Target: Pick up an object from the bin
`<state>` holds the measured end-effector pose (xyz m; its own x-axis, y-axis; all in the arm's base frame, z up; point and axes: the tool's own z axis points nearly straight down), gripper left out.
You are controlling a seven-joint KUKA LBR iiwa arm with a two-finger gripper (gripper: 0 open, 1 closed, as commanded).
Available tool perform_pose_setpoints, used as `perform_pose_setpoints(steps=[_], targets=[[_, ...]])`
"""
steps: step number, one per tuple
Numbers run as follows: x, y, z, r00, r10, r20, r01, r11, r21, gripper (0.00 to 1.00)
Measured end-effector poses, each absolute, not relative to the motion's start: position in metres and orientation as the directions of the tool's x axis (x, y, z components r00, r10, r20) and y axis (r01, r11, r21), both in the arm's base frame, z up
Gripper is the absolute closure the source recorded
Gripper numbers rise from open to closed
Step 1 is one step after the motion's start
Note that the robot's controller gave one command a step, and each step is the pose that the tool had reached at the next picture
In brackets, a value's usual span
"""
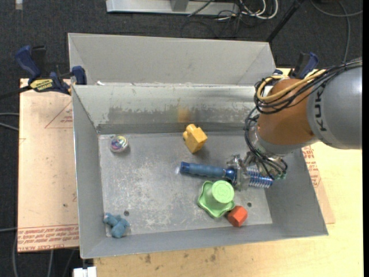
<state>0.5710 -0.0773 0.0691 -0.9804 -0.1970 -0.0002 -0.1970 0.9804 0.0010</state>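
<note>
My pincer (241, 172) is low in the bin (144, 203), right of middle, at the right end of a blue stick-shaped thing (199, 169) lying flat. Touching it or not: can't tell. How wide my pincer is: can't tell either. Just below, green round cap (217, 198), small red block (237, 216) against its lower right. Yellow block (195, 138) further up, near the back wall. Far left: small mottled ball (119, 144); blue lump (117, 225) in the lower-left corner.

A yellow block (195, 138), blue handle (199, 169), green cup (217, 198), red cube (237, 216) and blue lump (117, 225) (greyish) dot the grey bin (150, 195).
</note>
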Motion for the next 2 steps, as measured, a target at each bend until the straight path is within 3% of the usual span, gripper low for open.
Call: perform_pose_setpoints(steps=[1, 2], targets=[[0.574, -0.086, 0.178, -0.980, -0.197, -0.009, -0.197, 0.980, -0.003, 1.00], [0.578, -0.081, 0.225, -0.981, -0.195, -0.007, -0.195, 0.981, -0.002, 1.00]])
